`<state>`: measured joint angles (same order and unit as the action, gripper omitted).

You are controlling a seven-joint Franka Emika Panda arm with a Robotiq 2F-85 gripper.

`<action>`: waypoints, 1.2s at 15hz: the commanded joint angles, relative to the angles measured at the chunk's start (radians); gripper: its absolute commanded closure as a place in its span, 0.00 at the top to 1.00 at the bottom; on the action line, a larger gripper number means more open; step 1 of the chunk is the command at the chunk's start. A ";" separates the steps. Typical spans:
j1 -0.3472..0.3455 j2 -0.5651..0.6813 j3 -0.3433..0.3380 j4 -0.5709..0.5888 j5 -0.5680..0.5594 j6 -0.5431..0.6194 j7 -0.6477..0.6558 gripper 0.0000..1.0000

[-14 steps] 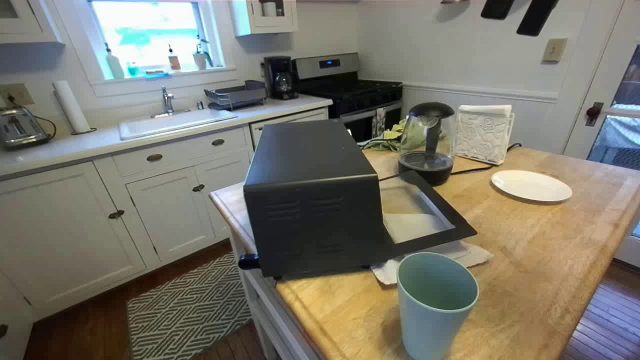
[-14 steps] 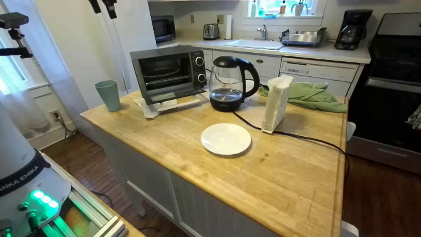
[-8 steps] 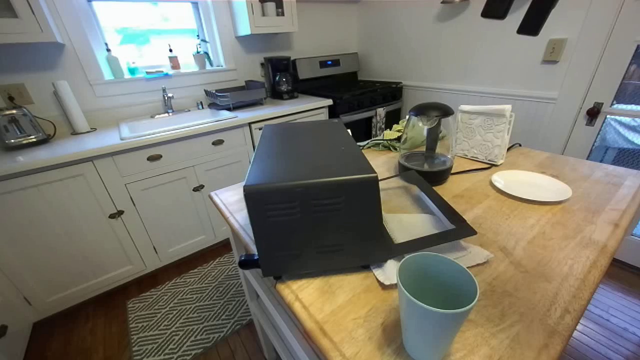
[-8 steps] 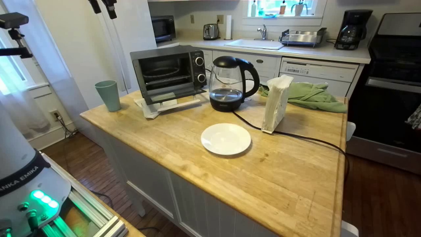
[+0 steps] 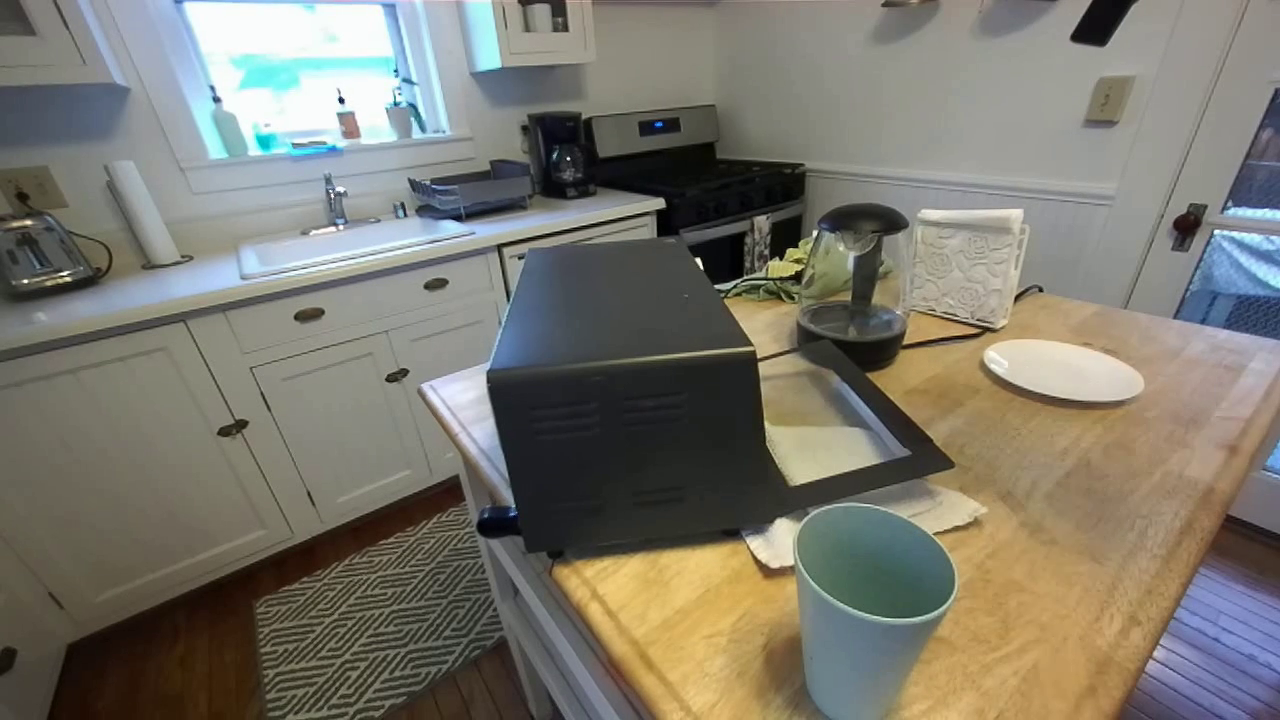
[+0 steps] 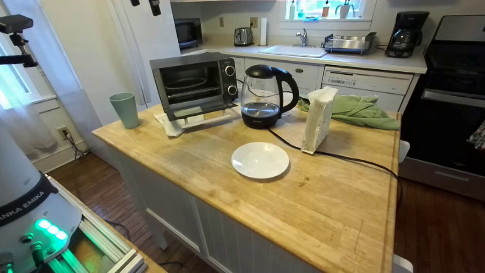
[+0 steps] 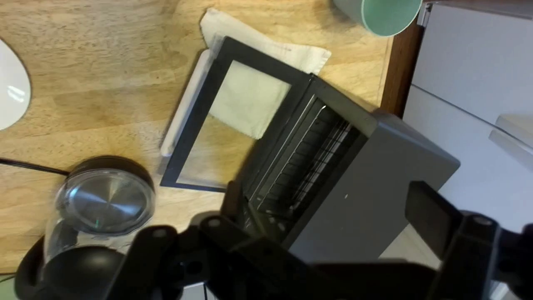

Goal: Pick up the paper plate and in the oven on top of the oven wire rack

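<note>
The white paper plate [image 6: 260,160] lies flat on the wooden table; it also shows in an exterior view [image 5: 1063,371] and is cut by the left edge of the wrist view [image 7: 12,87]. The black oven [image 6: 189,57] stands beyond it; its top fills much of the wrist view [image 7: 354,200]. Its glass door [image 7: 220,166] is dropped open. The wire rack [image 7: 297,156] shows inside, also in an exterior view [image 6: 193,92]. My gripper [image 7: 331,206] is open and empty, above the oven; its fingertips show at the top edge of an exterior view [image 6: 145,5]. Nothing touches the plate but the table.
A glass kettle [image 6: 261,108] stands beside the oven door, its cord running across the table. A napkin holder [image 6: 318,121] stands near the plate, a green cloth [image 6: 363,112] behind. A teal cup [image 5: 875,620] stands by the oven. A white cloth [image 7: 300,56] lies under the door.
The gripper's fingertips have moved right and slightly up in both exterior views. The plate, oven and other objects have not moved.
</note>
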<state>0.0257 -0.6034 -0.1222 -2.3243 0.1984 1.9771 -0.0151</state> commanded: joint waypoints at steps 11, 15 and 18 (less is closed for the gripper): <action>-0.139 0.303 -0.515 0.078 0.157 -0.055 -0.543 1.00; -0.162 0.472 -0.573 0.108 0.210 -0.025 -0.625 1.00; -0.200 0.600 -0.571 0.157 0.287 -0.027 -0.684 1.00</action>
<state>-0.1355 -0.1621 -0.7002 -2.2557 0.3890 1.9589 -0.6208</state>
